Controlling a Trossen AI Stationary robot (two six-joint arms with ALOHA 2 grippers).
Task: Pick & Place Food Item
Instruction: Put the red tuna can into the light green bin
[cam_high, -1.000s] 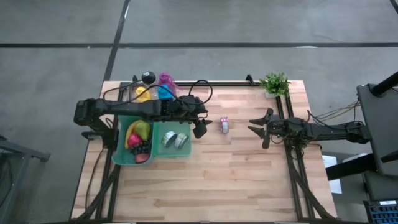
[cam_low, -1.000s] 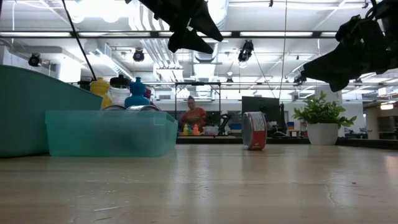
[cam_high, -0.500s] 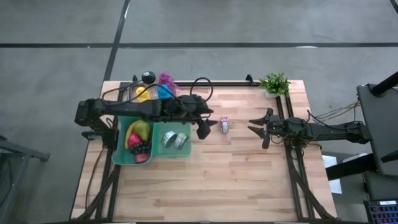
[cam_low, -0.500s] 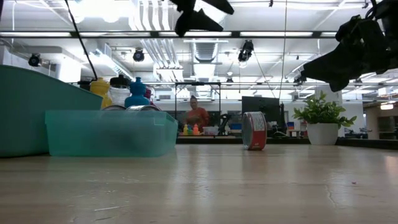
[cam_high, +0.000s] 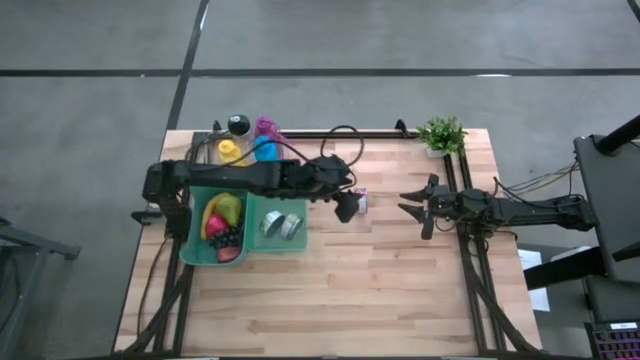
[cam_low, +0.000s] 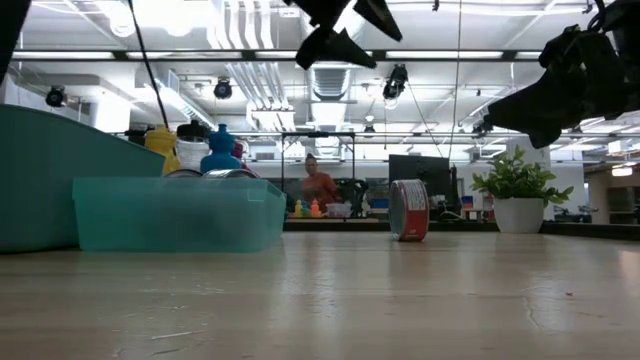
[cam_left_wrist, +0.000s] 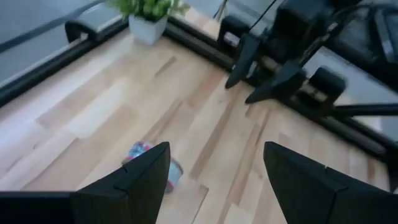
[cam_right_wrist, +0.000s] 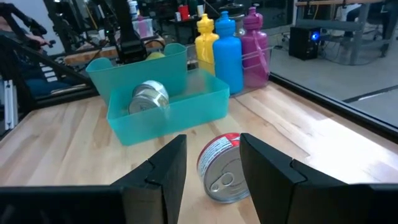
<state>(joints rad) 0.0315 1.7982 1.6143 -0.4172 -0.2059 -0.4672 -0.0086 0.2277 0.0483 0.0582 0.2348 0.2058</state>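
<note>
A small flat can (cam_high: 361, 200) with a red-and-white label rests on its curved side near the table's middle, its pull-tab lid (cam_right_wrist: 222, 180) facing my right arm. It also shows in the low view as the can (cam_low: 408, 210) and in the left wrist view as the can (cam_left_wrist: 151, 163). My left gripper (cam_high: 349, 207) hangs open in the air just left of the can and well above it (cam_low: 350, 28), touching nothing. My right gripper (cam_high: 404, 202) waits to the can's right, its fingers (cam_right_wrist: 171, 168) a little apart with nothing between them.
A teal bin (cam_high: 194, 215) with fruit and a lower teal tray (cam_high: 300, 243) holding two cans (cam_high: 281, 225) stand at the left. Coloured bottles (cam_high: 250, 148) stand behind them, and a potted plant (cam_high: 441, 133) is at the far right. A person (cam_low: 315, 185) sits in the room beyond.
My left gripper has gone from beside the teal tray toward the table's right, toward the can, rising as it went and rolling somewhat about its own axis. Its fingers stay apart. The can has not moved.
</note>
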